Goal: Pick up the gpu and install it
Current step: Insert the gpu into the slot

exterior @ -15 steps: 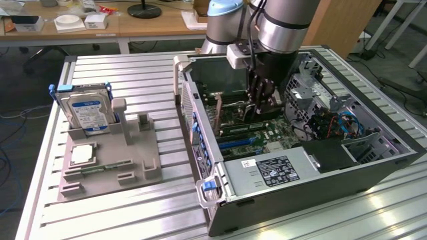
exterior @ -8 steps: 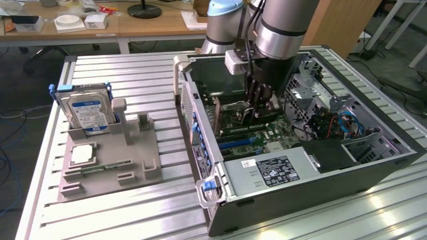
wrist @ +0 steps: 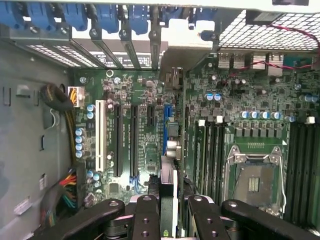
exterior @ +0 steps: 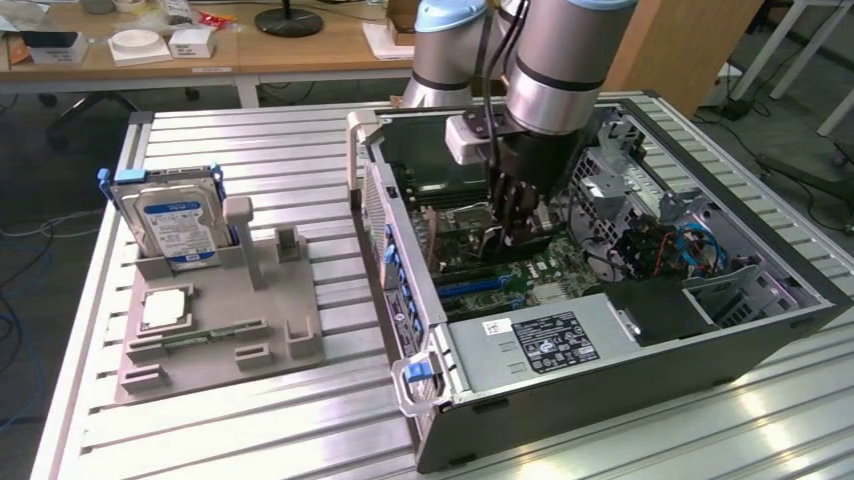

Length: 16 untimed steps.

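A dark grey open computer case (exterior: pixel 641 400) lies on its side on a slatted aluminium table (exterior: pixel 240 440). A green motherboard (exterior: pixel 534 278) sits inside it, with a silver labelled power supply (exterior: pixel 534 345) at its near end. At the exterior view's left, a grey plastic holder (exterior: pixel 267 300) carries an upright silver hard drive with a blue-and-white label (exterior: pixel 171 225) and a narrow green RAM stick (exterior: pixel 207 335) lying flat.

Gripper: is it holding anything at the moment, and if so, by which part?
The gripper holds the gpu edge-on, pinched between its fingers on the long edge, at the end away from the bracket.
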Motion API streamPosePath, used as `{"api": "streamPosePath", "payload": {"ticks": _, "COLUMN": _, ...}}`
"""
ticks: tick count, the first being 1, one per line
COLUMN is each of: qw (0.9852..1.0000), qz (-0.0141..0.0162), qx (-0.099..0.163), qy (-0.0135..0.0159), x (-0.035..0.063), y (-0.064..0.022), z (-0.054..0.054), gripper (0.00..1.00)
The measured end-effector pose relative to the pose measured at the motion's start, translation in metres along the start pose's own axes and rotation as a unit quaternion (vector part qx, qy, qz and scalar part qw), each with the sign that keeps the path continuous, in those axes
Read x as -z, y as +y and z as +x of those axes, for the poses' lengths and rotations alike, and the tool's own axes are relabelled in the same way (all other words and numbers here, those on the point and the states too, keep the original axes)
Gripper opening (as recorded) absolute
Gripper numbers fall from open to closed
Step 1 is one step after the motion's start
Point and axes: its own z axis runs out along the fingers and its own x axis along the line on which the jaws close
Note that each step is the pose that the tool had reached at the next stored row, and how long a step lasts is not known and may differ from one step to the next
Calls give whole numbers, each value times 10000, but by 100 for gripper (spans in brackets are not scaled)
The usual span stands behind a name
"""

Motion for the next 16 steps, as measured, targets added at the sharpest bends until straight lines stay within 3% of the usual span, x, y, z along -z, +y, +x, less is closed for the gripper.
{"api": "streamPosePath", "payload": {"ticks": 16, "qw": 10000, "qz": 0, "qx": 0, "qy": 0, "x": -224, "y": 114, "z": 11, "gripper": 27}}
